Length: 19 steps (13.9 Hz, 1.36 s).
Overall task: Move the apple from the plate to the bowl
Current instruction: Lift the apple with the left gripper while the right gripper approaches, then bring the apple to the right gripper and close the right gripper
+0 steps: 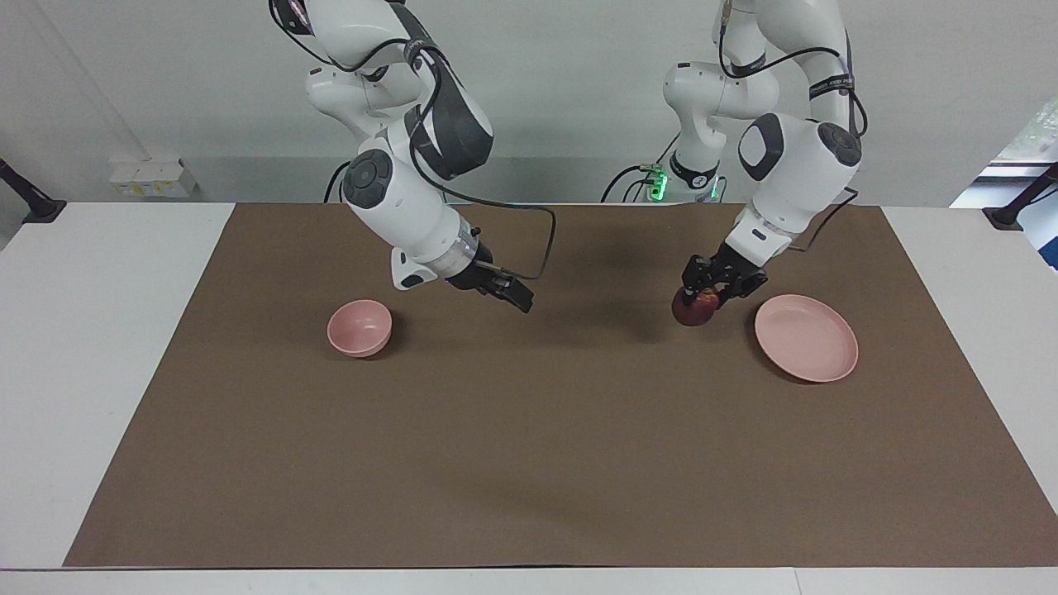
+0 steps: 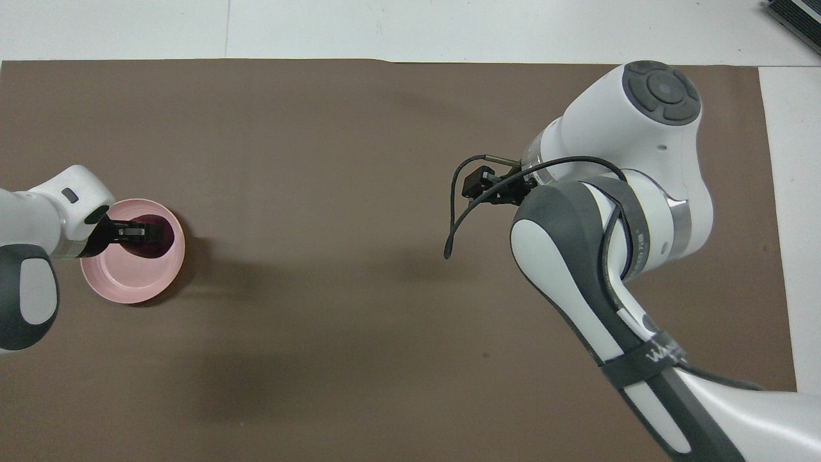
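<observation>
A small dark red apple [image 1: 697, 307] hangs well above the brown mat, with my left gripper [image 1: 704, 294] shut on it from above. It is beside the pale pink plate [image 1: 807, 339], toward the right arm's end, and the plate lies bare. In the overhead view the apple [image 2: 152, 235] and left gripper [image 2: 131, 231] show against the plate's [image 2: 128, 285] rim. The small deep pink bowl [image 1: 359, 328] stands empty toward the right arm's end; in the overhead view the right arm hides it. My right gripper [image 1: 517, 297] is open and holds nothing, over the mat between bowl and apple.
A brown mat [image 1: 529, 463] covers the table's middle, with bare white tabletop [image 1: 91, 347] at both ends. The right arm's black cable [image 2: 457, 212] loops down beside its wrist. Nothing else lies on the mat.
</observation>
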Each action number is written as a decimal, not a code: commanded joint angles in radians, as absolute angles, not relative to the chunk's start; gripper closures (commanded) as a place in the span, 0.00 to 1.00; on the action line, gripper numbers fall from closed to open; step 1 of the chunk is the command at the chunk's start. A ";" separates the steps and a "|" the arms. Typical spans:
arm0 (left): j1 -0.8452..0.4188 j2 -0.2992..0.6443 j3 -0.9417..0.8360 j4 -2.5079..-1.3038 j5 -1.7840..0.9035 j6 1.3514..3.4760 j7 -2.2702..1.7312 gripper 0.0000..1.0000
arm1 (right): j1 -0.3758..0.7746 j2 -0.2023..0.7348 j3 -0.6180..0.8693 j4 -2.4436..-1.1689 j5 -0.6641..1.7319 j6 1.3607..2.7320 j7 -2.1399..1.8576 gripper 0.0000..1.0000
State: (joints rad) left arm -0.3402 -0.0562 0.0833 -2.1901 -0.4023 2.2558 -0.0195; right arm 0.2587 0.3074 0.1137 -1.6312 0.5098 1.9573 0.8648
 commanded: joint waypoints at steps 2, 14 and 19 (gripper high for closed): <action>-0.463 -0.077 0.101 -2.218 -0.520 2.414 -0.153 1.00 | 0.271 0.331 0.121 -1.640 0.627 2.042 0.979 0.00; -0.695 -0.028 0.100 -2.235 -0.656 2.815 -0.321 1.00 | 0.351 0.403 0.121 -1.644 0.794 2.105 1.003 0.00; -0.742 -0.011 0.100 -2.233 -0.698 2.879 -0.321 1.00 | 0.363 0.402 0.121 -1.649 0.802 2.121 1.012 0.00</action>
